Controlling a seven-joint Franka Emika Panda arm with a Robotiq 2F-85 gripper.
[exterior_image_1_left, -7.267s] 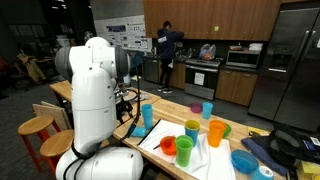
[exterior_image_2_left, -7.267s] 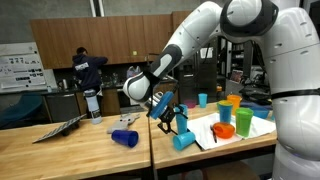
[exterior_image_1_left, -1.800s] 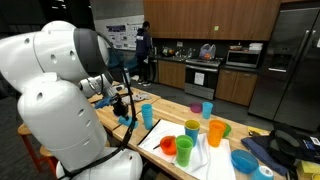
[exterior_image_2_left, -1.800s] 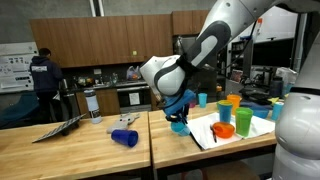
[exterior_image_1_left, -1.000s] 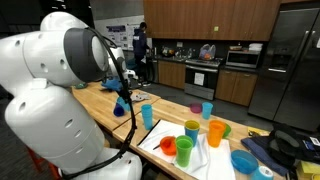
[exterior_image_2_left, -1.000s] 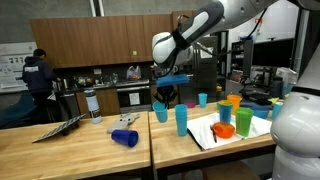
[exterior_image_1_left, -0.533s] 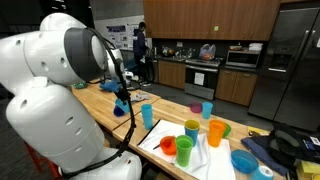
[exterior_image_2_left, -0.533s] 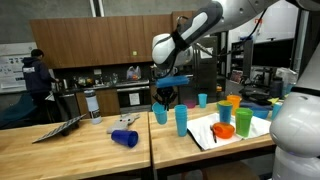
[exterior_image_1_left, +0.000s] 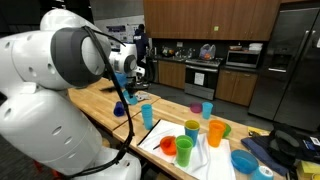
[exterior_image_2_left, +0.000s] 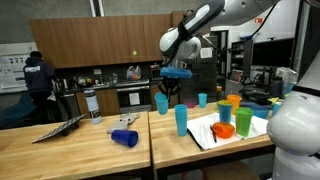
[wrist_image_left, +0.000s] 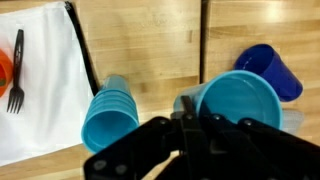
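The gripper (exterior_image_2_left: 167, 88) is clenched on the rim of a light blue plastic cup (exterior_image_2_left: 161, 104), hanging above the wooden table (exterior_image_2_left: 60, 150) just left of the tall light blue cup stack (exterior_image_2_left: 181, 120). This looks like a mid-carry step. Any set-down calls for the top of that stack, apart from the dark blue cup lying on its side (exterior_image_2_left: 124, 138).

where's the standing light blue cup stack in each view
In an exterior view: cup stack at lower centre.
In an exterior view: centre, just right of the held cup.
Wrist view: lower left.
Shared landmark: the dark blue cup on its side.
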